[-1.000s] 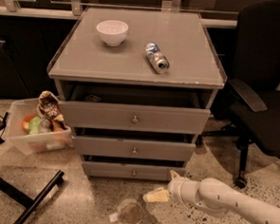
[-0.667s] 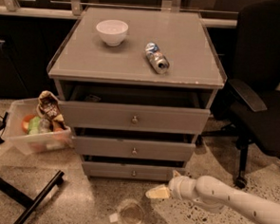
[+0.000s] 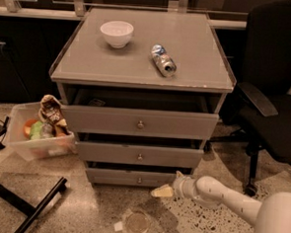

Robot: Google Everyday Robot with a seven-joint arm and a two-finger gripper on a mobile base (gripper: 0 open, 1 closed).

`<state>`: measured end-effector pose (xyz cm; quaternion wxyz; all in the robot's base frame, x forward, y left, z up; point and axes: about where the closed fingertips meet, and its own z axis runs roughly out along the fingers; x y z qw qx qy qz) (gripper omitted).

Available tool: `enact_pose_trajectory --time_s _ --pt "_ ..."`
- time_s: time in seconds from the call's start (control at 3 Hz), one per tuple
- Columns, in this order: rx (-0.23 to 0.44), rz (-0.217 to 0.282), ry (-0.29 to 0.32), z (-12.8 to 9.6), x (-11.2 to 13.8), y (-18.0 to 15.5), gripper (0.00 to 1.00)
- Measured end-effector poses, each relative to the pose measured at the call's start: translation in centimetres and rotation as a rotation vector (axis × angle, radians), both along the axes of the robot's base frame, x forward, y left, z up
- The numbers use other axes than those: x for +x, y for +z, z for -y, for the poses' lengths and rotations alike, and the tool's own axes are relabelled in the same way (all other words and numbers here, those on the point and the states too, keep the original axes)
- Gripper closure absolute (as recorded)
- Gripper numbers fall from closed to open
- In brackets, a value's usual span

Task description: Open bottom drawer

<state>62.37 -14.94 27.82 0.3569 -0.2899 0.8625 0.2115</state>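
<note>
Your gripper (image 3: 162, 191) hangs low over the floor, in front of the cabinet (image 3: 143, 79) and right of its centre. It is wide apart. The bottom drawer (image 3: 113, 176) is the lowest of three grey fronts, just above the floor, with a dark gap over its top edge. Its knob (image 3: 139, 180) lies just up and left of the gripper, not held. On the cabinet top sit a bowl (image 3: 116, 33) and a can (image 3: 163, 61) on its side.
</note>
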Motion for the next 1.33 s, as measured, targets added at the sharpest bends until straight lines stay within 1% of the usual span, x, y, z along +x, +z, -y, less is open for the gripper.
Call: enact_pose_trajectory --time_s 0.33,0.67,1.0,1.33 --pt "-0.018 0.012 0.045 -1.2 3.8 -2.4 0.00" --pt "-0.029 0.024 0.104 -2.8 6.4 -4.0 0.00" --pt "-0.033 0.023 0.111 -3.0 6.6 -4.4 0.00" --pt "-0.058 0.005 0.120 -3.0 7.3 -6.6 0.00"
